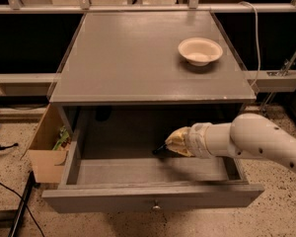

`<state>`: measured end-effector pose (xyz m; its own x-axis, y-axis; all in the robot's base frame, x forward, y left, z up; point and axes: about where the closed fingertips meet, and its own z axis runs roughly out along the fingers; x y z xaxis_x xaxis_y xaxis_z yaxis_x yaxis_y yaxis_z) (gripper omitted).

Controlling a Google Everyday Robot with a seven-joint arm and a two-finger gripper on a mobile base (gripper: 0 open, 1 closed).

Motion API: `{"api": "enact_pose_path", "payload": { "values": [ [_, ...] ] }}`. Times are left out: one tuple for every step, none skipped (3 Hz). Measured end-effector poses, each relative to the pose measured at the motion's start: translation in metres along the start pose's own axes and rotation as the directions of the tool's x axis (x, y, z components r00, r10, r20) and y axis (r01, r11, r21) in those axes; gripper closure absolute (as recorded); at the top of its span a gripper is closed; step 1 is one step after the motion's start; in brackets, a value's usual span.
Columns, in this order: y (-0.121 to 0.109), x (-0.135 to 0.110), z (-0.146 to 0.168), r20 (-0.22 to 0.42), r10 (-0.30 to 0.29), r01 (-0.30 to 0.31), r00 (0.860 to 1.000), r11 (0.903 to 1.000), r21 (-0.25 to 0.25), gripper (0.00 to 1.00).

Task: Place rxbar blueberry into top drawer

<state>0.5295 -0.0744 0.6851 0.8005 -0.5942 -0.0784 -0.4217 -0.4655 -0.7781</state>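
Note:
The top drawer [153, 197] of the grey cabinet is pulled open, its flat front panel with a small round knob facing me. My white arm reaches in from the right. My gripper [161, 148] is inside the open drawer, above its floor near the middle and towards the back. Only a dark tip shows at the gripper's end, against the dark drawer interior. I cannot make out the rxbar blueberry as a separate thing; it is hidden or lost in the shadow there.
A cream round bowl [200, 50] sits on the cabinet top [138, 58] at the back right. A brown cardboard box [45, 152] with some items stands on the floor against the cabinet's left side. Cables lie on the floor at the left.

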Motion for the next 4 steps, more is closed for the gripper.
{"api": "enact_pose_path", "payload": {
  "values": [
    [0.011,-0.004,0.003,0.038,0.001,0.003,0.999,0.9944,-0.105,1.00],
    [0.017,-0.005,0.002,0.066,-0.002,0.016,0.998,0.9774,-0.211,1.00],
    [0.024,-0.006,0.003,0.084,0.004,0.019,0.996,0.9617,-0.273,1.00],
    [0.029,-0.006,0.004,0.090,0.010,0.017,0.996,0.9530,-0.302,1.00]
  ]
}}
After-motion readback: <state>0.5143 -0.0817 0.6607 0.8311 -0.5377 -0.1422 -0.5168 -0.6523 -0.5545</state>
